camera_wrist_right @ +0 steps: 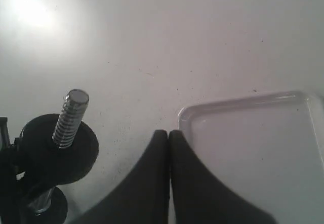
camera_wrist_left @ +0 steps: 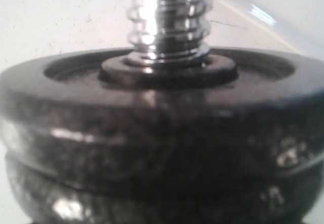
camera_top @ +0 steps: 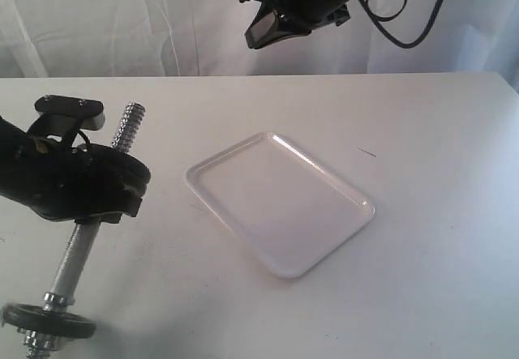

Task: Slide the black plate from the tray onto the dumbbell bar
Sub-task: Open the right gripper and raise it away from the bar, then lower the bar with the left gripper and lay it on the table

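The black plate [camera_top: 136, 179] sits on the dumbbell bar [camera_top: 77, 254], below its threaded top end. My left gripper [camera_top: 81, 185] is closed around the bar below the plate and holds the bar tilted up off the table. In the left wrist view the plate [camera_wrist_left: 162, 128] fills the frame with the threaded bar [camera_wrist_left: 167, 16] through its hub, hiding the fingers. The white tray [camera_top: 276, 205] lies bare at the centre. My right gripper [camera_top: 255, 39] hangs shut and empty high above the tray's far side. Its view shows its tips [camera_wrist_right: 168, 133] by the tray [camera_wrist_right: 253, 148], the plate [camera_wrist_right: 76, 153] and bar [camera_wrist_right: 68, 120].
Another black disc [camera_top: 49, 320] sits at the bar's low end near the table's front left edge, also seen in the right wrist view as a disc [camera_wrist_right: 48, 209]. A white curtain hangs behind the table. A cable loops from the right arm.
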You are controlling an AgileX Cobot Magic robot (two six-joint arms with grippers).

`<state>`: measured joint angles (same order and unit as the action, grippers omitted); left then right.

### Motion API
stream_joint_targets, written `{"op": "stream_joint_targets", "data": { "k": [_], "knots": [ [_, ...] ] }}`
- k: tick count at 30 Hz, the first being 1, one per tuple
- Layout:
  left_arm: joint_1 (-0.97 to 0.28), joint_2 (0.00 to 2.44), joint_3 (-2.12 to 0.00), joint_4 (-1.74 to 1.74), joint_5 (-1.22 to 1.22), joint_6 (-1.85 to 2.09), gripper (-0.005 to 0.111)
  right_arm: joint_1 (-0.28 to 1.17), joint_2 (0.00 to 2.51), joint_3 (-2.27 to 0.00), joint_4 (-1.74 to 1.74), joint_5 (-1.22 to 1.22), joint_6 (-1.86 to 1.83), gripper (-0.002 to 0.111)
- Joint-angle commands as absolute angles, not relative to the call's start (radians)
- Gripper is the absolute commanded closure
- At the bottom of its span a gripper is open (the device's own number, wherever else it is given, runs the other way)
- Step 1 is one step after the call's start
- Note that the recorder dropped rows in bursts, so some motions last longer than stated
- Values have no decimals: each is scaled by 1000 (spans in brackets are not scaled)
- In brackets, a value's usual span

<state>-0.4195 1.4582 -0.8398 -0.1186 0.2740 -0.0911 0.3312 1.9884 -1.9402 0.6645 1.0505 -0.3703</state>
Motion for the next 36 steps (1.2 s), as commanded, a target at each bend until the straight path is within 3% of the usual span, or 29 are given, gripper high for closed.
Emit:
{"op": "stream_joint_targets", "data": {
  "k": [1, 13, 36],
  "knots": [
    [-418, 1480, -886, -226, -88, -286, 107, 325, 1977, -1944, 653, 1089, -353, 108],
    [-418, 1586, -886, -405, -237, -525, 107, 325, 1977, -1944, 653, 1146, -353, 108],
    [-420, 1671, -886, -691, -244, -584, 107, 325, 1975, -1944, 653, 1172, -353, 108]
  ]
}}
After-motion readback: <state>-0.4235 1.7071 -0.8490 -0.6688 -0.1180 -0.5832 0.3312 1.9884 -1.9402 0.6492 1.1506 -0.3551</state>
